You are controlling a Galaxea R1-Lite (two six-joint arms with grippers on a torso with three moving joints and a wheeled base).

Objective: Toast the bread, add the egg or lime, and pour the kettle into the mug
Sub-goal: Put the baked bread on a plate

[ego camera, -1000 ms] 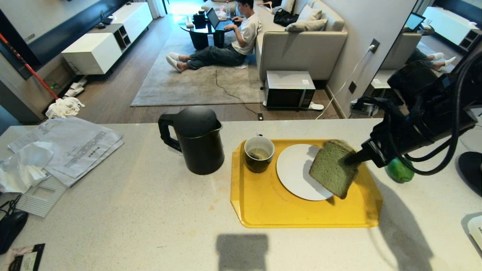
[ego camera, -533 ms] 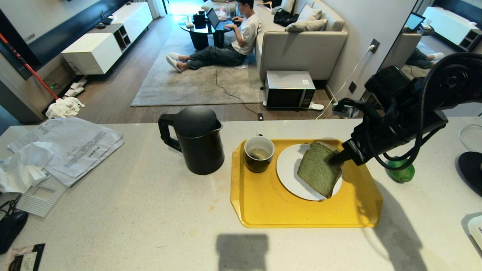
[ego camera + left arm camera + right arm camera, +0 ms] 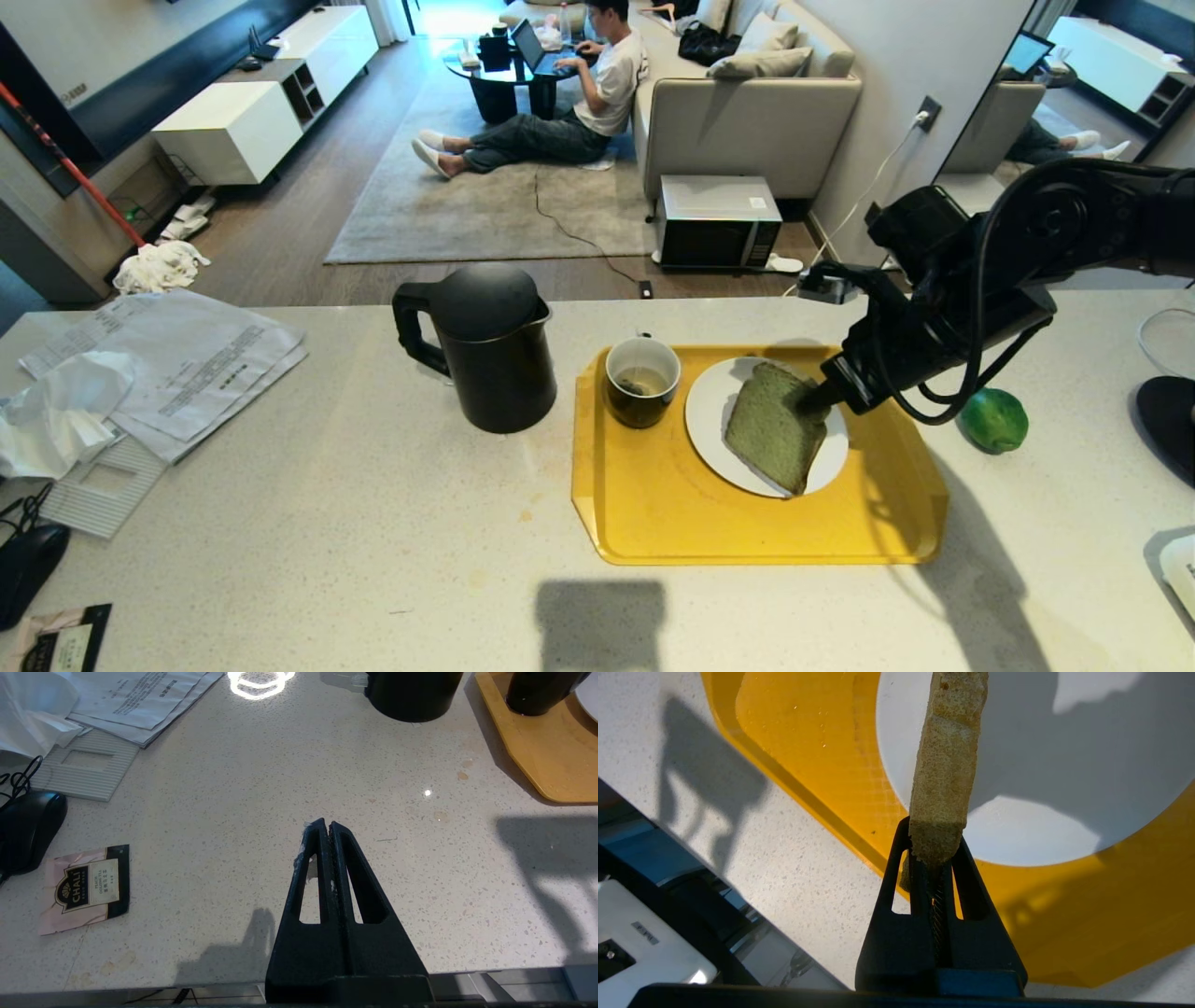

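Right hand (image 3: 814, 398): centre-right of the head view, clamped on the far edge of the bread (image 3: 774, 427).
Bread: tilted, over the white plate (image 3: 707, 417); contact with the plate cannot be told.
Plate: on the yellow tray (image 3: 653, 504), right of the mug (image 3: 641, 381).
Kettle (image 3: 485, 347): on the tabletop (image 3: 327, 504), left of the tray.
Lime (image 3: 993, 420): right of the tray.
Left hand (image 3: 326, 829): closed, empty, above bare tabletop.
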